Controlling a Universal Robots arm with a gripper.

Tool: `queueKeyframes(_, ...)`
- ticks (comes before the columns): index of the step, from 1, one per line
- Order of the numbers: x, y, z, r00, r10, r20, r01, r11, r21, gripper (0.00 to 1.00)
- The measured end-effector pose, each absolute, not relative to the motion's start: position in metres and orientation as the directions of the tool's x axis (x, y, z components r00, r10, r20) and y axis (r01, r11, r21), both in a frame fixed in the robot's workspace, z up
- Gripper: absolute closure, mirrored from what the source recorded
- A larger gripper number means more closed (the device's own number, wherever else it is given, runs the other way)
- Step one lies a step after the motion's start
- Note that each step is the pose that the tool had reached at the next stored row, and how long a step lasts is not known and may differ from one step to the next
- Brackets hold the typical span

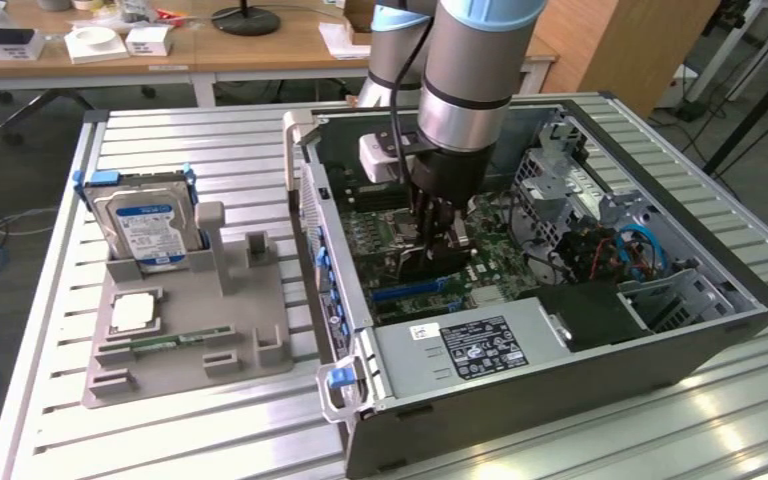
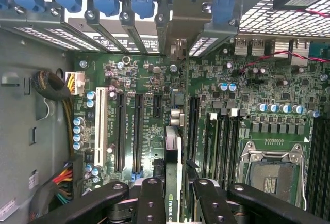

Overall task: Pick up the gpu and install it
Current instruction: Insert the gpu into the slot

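My hand grips the thin black gpu card over the green motherboard; pickup done, and I judge seating unfinished.

Even room light is falling across the scene, glare is glinting off the slatted tabletop at lower right, and the interior of the open computer case is sitting dimmer.

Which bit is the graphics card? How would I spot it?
Find the open computer case on the slatted table. Inside, the robot's tool grips the gpu over the green motherboard. It is the thin black card standing on edge, unlike the silver hard drive outside.
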State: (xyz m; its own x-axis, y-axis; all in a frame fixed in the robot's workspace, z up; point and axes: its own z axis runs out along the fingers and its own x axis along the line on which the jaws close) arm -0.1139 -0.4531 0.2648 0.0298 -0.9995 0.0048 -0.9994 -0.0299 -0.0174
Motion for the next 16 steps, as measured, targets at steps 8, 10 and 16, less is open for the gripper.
queueKeyframes(8, -0.1142, -0.4531, 0.2634, 0.03, -1.0, 0.005, -0.999, -0.03, -0.017, 0.74)
queueKeyframes(10, -0.1142, -0.4531, 0.263, 0.03, -1.0, 0.005, -0.999, -0.03, -0.017, 0.74)
queueKeyframes(16, -0.1142, -0.4531, 0.2617, 0.03, -1.0, 0.005, -0.999, -0.03, -0.017, 0.74)
